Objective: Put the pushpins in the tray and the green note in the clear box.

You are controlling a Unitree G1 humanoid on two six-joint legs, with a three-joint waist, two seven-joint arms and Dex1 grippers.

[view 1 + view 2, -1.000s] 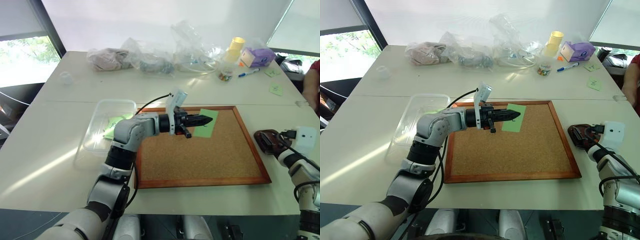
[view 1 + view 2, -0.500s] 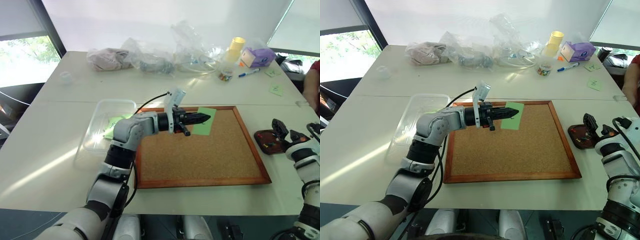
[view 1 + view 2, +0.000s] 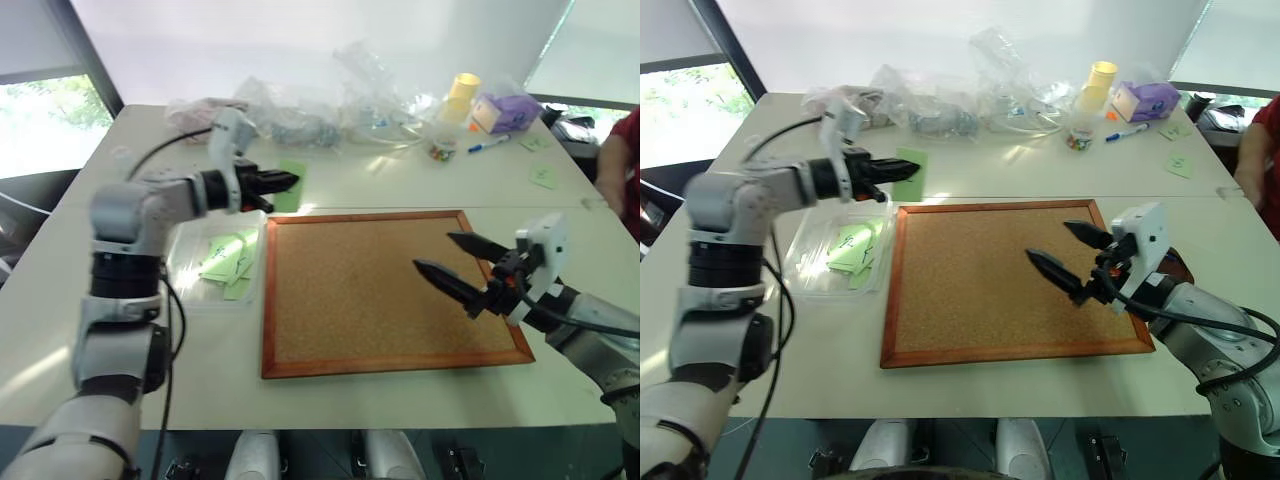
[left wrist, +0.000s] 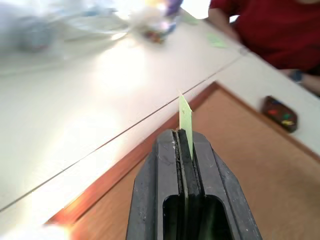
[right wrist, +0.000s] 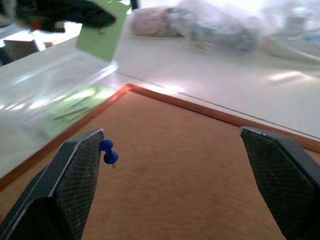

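In the head views, the left gripper (image 3: 285, 182) is reaching out level over the table, clenched on the green note (image 3: 291, 187), which is sticking out past its fingertips just beyond the far left corner of the cork board (image 3: 380, 285); the scribble on the note is too small to make out. The clear box (image 3: 190, 262) is lying below and nearer than that gripper, beside the board's left edge, with several pale green notes already lying in it. The right gripper (image 3: 1068, 258) is hovering over the right part of the board, pointing left, its two black fingers spread wide with a blue pushpin at the inner side of one fingertip. The dark brown tray (image 3: 1180, 268) is mostly hiding behind the right wrist, only a sliver showing at the board's right edge. The middle of the board is lying bare between the two grippers, and clear plastic bags (image 3: 380, 95) are crowding the table's far edge. In the left wrist view, the fingers (image 4: 167, 165) are pressing flat together with the note standing edge-on between them; ahead lie the board's frame, open tabletop, the tray with coloured pushpins (image 4: 286, 118) in it, and a person's red sleeve (image 4: 270, 27), cut off by the frame. In the right wrist view, the fingers (image 5: 75, 175) are standing far apart, a blue pushpin (image 5: 108, 153) is sitting just beside the tip of one, touching the finger, and the left gripper with the note is blurring past the board's corner.
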